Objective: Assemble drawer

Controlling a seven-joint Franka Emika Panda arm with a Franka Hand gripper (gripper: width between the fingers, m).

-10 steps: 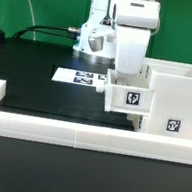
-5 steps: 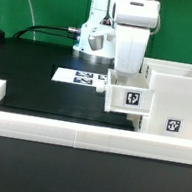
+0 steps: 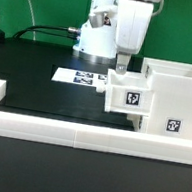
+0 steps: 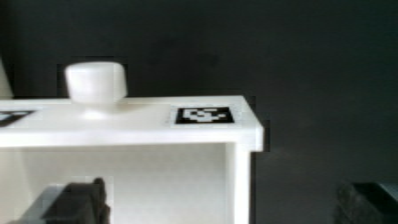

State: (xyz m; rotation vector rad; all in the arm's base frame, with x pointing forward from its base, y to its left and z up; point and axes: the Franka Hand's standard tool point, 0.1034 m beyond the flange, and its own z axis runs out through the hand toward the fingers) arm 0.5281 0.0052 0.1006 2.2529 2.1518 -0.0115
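1. The drawer housing (image 3: 170,99), a tall white box open at the top, is seen standing at the exterior view's right edge of the black surface (image 3: 43,95), against the long white border wall (image 3: 78,133) that runs along the near edge.
2. A small white tray (image 3: 127,93) with a front knob (image 3: 102,85) is seen partly pushed into the housing's side that faces the exterior view's left; a black-and-white tag (image 3: 133,98) is carried on its front.
3. A further tag (image 3: 173,125) is shown low on the housing's near wall.
4. The gripper (image 3: 122,66) is held just above the tray, with no part between the jaws; in the wrist view the two dark fingertips (image 4: 73,202) are seen spread wide apart, one over the tray's open top, the other outside the tray beyond its right wall.
5. The knob and a tag (image 4: 206,114) on the tray's front face are shown in the wrist view.
6. The marker board (image 3: 79,78) lies flat towards the far edge of the surface, beside the arm's base.
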